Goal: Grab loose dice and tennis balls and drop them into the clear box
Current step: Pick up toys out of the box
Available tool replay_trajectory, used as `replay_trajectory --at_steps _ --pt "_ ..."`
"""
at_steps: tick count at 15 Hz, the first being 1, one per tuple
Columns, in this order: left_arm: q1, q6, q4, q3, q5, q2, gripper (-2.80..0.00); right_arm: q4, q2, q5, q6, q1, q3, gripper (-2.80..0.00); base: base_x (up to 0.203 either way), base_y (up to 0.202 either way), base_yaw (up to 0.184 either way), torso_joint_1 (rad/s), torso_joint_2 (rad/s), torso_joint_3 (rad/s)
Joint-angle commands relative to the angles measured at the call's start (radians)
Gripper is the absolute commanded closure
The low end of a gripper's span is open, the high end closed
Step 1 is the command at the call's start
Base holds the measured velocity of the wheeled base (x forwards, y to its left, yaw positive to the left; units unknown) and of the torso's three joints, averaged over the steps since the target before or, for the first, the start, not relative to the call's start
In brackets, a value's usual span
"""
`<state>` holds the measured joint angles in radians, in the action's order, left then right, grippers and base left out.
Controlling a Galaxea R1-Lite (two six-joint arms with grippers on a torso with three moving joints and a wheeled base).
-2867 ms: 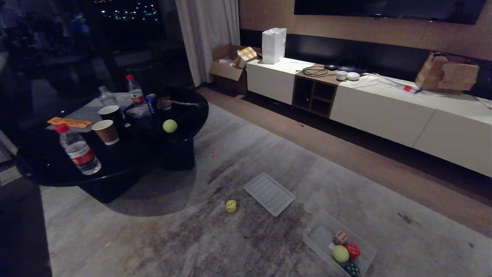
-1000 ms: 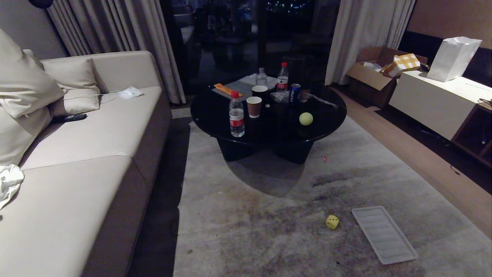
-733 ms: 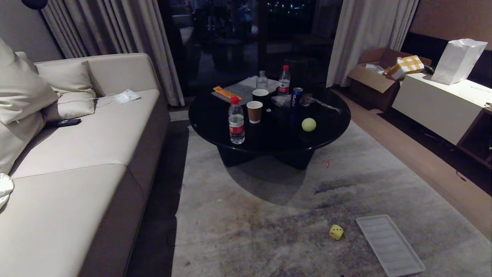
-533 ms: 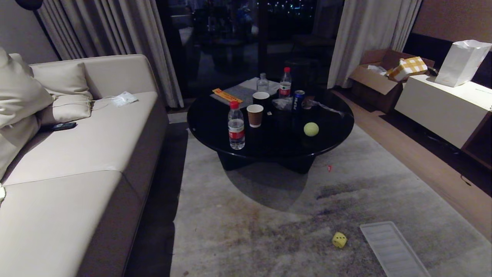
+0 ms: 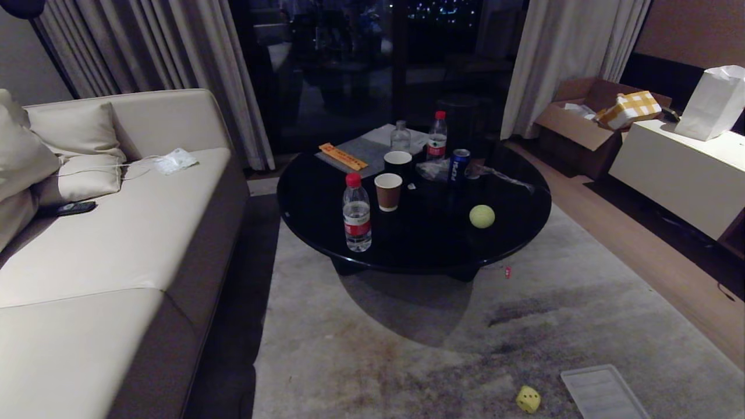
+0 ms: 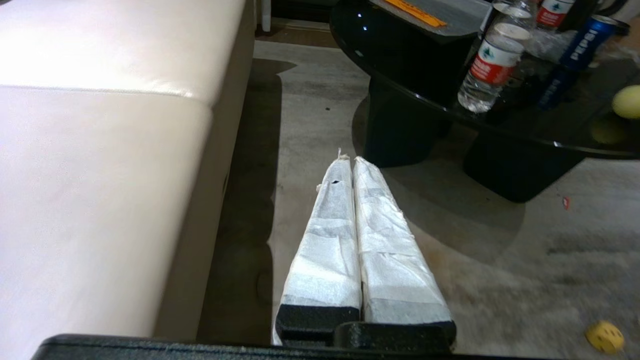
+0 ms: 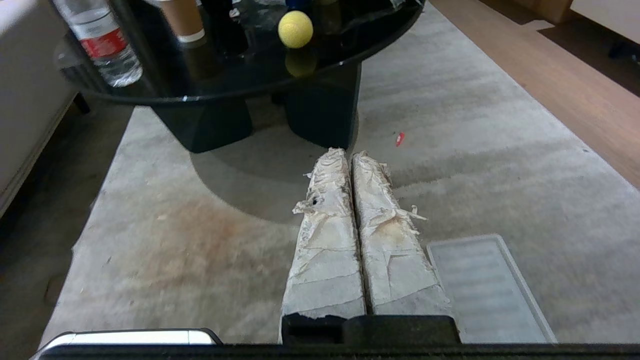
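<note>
A fuzzy yellow-green tennis ball (image 5: 482, 216) (image 7: 295, 29) (image 6: 628, 101) rests on the round black coffee table (image 5: 326, 233), near its right front edge. One yellow die (image 5: 528, 399) (image 6: 605, 337) lies on the grey rug, close to the head view's lower edge. The clear box is out of view. Neither arm shows in the head view. My left gripper (image 6: 348, 160) is shut and empty, held above the rug beside the sofa. My right gripper (image 7: 349, 153) is shut and empty too, above the rug short of the table's base.
On the table stand water bottles (image 5: 357, 212), paper cups (image 5: 388, 191), a Pepsi can (image 5: 459, 164) and an orange packet (image 5: 343, 156). A beige sofa (image 5: 105, 256) fills the left. The flat ribbed lid (image 5: 602, 393) (image 7: 487, 287) lies by the die. A cardboard box (image 5: 576, 125) and white cabinet (image 5: 675, 174) stand at the right.
The whole view has swung left and then closed in on the coffee table: the clear box has left the picture, the sofa has come in. Both grippers stay shut.
</note>
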<state>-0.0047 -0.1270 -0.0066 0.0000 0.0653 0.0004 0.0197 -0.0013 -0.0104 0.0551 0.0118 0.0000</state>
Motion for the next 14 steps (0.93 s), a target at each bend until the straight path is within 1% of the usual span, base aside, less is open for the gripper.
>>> replay_trajectory --at_steps 1,3,8,14 --pt "0.0 -0.002 0.0 0.002 0.002 0.001 0.0 0.0 0.001 0.0 0.0 0.001 0.008 0.0 0.178 0.0 -0.001 -0.002 0.0 0.002" --pt "0.0 -0.003 -0.001 0.002 0.001 0.001 0.0 0.0 0.001 0.0 0.0 0.001 0.008 0.0 0.097 0.0 0.0 -0.002 0.0 0.0" --pt "0.0 -0.01 -0.001 0.002 0.001 0.0 0.0 0.0 0.001 0.0 0.002 0.001 0.008 0.0 0.001 0.001 -0.012 0.0 0.0 0.001" --pt "0.0 -0.01 0.0 0.002 0.001 0.001 0.0 0.001 0.001 0.0 0.002 0.001 0.008 0.0 0.002 0.009 -0.155 0.003 0.0 0.004"
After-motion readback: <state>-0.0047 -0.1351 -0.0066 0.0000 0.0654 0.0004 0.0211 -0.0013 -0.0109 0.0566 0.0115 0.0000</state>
